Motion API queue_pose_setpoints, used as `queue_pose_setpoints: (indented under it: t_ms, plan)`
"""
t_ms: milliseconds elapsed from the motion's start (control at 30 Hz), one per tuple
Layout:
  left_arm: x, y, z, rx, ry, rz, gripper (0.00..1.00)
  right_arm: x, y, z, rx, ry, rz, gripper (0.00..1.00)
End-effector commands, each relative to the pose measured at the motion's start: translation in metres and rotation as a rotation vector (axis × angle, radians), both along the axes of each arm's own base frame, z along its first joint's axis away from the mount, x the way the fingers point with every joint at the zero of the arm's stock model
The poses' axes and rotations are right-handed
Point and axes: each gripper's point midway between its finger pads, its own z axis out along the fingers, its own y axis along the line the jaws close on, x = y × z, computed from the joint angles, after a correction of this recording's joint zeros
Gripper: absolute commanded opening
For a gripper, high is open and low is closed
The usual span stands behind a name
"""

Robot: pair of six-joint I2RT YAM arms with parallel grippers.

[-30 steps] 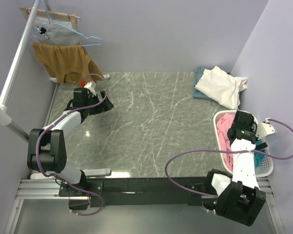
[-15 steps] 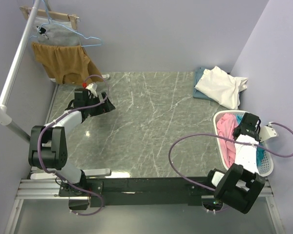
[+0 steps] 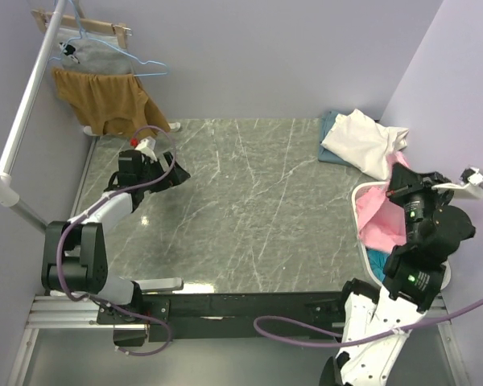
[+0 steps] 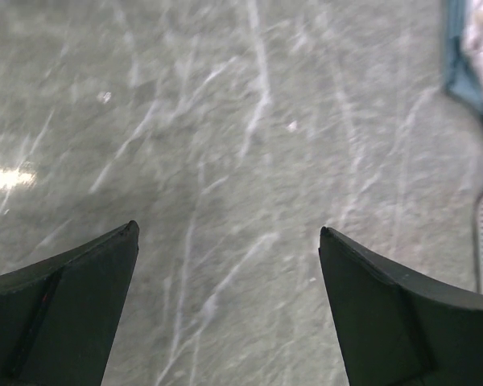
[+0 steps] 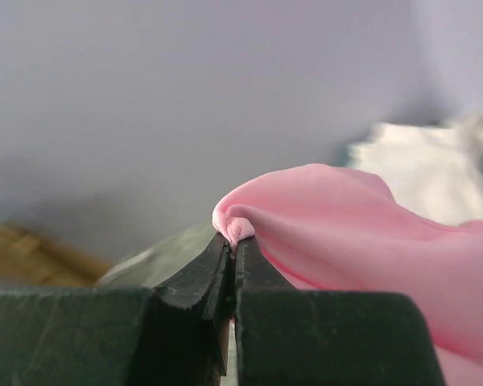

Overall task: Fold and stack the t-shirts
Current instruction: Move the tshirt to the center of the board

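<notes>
At three o'clock the right tool [image 5: 232, 240] pinches the pink t-shirt [image 5: 346, 233], likely to lift it from the basket [image 3: 357, 201]; the left tool [image 4: 228, 228] stands wide.

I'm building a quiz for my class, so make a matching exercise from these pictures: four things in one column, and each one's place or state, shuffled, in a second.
Column one
1. light pink cotton t-shirt
2. cream-white cotton t-shirt
3. mustard-brown fabric garment
4. left gripper

Column two
A. hanging up at the far left
B. open above the grey marble table
C. pinched in the shut right gripper
D. lying on a blue-grey shirt, far right

Pairs: 1-C; 2-D; 3-A; 4-B
</notes>
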Motion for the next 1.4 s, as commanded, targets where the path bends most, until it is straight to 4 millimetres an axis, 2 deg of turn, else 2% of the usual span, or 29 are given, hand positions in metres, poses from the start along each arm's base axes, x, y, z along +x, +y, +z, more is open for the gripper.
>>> queue_pose_setpoints:
  t_ms: [0, 67, 100, 200, 300, 333, 400, 433, 500, 533, 567, 633, 667, 700, 733, 767, 800, 833, 867, 900, 933, 967, 1000, 1033, 1100, 1133, 1233, 1333, 1367]
  plan:
    - [0.007, -0.014, 0.059, -0.093, -0.175, -0.048, 1.0, -0.015, 0.093, 0.058, -0.061, -0.132, 0.525, 0.0]
    - [0.007, -0.013, 0.067, -0.098, -0.198, -0.037, 0.99, -0.031, 0.119, 0.091, -0.149, -0.207, 0.678, 0.0]
    - [0.005, -0.012, 0.074, -0.099, -0.213, -0.032, 1.0, -0.044, 0.137, 0.097, -0.14, -0.209, 0.797, 0.0]
    - [0.001, -0.007, 0.084, -0.065, -0.258, -0.023, 1.0, -0.063, 0.159, 0.118, -0.147, -0.245, 0.961, 0.0]
    - [-0.003, -0.001, 0.086, -0.054, -0.266, 0.022, 0.99, -0.067, 0.166, 0.119, -0.127, -0.251, 1.004, 0.0]
    - [-0.002, 0.001, 0.088, -0.053, -0.269, 0.032, 1.0, -0.076, 0.177, 0.122, -0.134, -0.288, 1.087, 0.0]
    - [-0.004, 0.002, 0.087, -0.051, -0.253, 0.044, 1.0, -0.066, 0.185, 0.105, -0.056, -0.265, 1.165, 0.0]
    - [-0.003, 0.001, 0.091, -0.056, -0.256, 0.034, 1.0, -0.073, 0.2, 0.098, -0.023, -0.251, 1.27, 0.0]
    - [-0.003, -0.003, 0.087, -0.059, -0.24, 0.004, 0.99, -0.045, 0.212, 0.078, 0.025, -0.199, 1.284, 0.0]
    - [-0.005, -0.008, 0.087, -0.069, -0.237, -0.03, 0.99, -0.048, 0.232, 0.067, 0.058, -0.143, 1.364, 0.0]
    - [-0.005, -0.01, 0.085, -0.069, -0.231, -0.039, 1.0, -0.024, 0.244, 0.055, 0.056, -0.105, 1.353, 0.0]
    - [-0.005, -0.01, 0.079, -0.065, -0.219, -0.048, 0.99, -0.012, 0.269, 0.05, 0.047, -0.037, 1.384, 0.0]
    - [-0.004, -0.009, 0.078, -0.06, -0.22, -0.041, 0.99, 0.0, 0.303, 0.031, 0.014, 0.028, 1.436, 0.0]
    - [-0.005, -0.007, 0.079, -0.057, -0.225, -0.031, 0.99, 0.005, 0.317, 0.017, 0.0, 0.109, 1.442, 0.0]
    - [-0.006, -0.005, 0.075, -0.051, -0.216, -0.016, 0.99, 0.006, 0.331, 0.04, -0.04, 0.071, 1.445, 0.0]
    - [-0.005, -0.001, 0.075, -0.034, -0.22, 0.006, 0.99, 0.019, 0.358, 0.021, -0.076, 0.132, 1.455, 0.0]
    - [-0.005, 0.002, 0.077, -0.025, -0.226, 0.017, 0.99, 0.022, 0.37, 0.017, -0.092, 0.17, 1.462, 0.0]
    - [-0.006, 0.004, 0.075, -0.013, -0.216, 0.029, 1.0, 0.023, 0.377, 0.045, -0.11, 0.111, 1.47, 0.0]
    - [-0.005, 0.01, 0.074, 0.005, -0.214, 0.056, 0.99, 0.036, 0.398, 0.028, -0.125, 0.167, 1.481, 0.0]
    - [-0.005, 0.012, 0.074, 0.014, -0.211, 0.065, 1.0, 0.042, 0.403, 0.025, -0.135, 0.196, 1.473, 0.0]
    - [-0.005, 0.014, 0.075, 0.027, -0.204, 0.071, 1.0, 0.043, 0.408, 0.049, -0.143, 0.143, 1.477, 0.0]
    - [-0.004, 0.018, 0.075, 0.037, -0.199, 0.086, 0.99, 0.051, 0.421, 0.039, -0.153, 0.171, 1.49, 0.0]
    - [-0.003, 0.019, 0.074, 0.043, -0.192, 0.095, 0.99, 0.046, 0.428, 0.04, -0.164, 0.182, 1.512, 0.0]
    - [-0.003, 0.021, 0.074, 0.043, -0.188, 0.106, 0.99, 0.042, 0.431, 0.06, -0.179, 0.124, 1.52, 0.0]
    - [-0.001, 0.026, 0.072, 0.049, -0.188, 0.134, 0.99, 0.035, 0.443, 0.063, -0.206, 0.114, 1.543, 0.0]
    - [-0.001, 0.027, 0.071, 0.041, -0.183, 0.147, 0.99, 0.027, 0.443, 0.086, -0.211, 0.048, 1.564, 0.0]
    - [-0.001, 0.028, 0.073, 0.022, -0.193, 0.161, 1.0, 0.016, 0.444, 0.11, -0.22, -0.019, 1.588, 0.0]
    - [-0.002, 0.029, 0.075, 0.022, -0.197, 0.164, 0.99, 0.014, 0.431, 0.11, -0.235, -0.006, 1.543, 0.0]
    - [-0.003, 0.031, 0.077, 0.029, -0.198, 0.173, 0.99, 0.027, 0.425, 0.103, -0.243, 0.018, 1.453, 0.0]
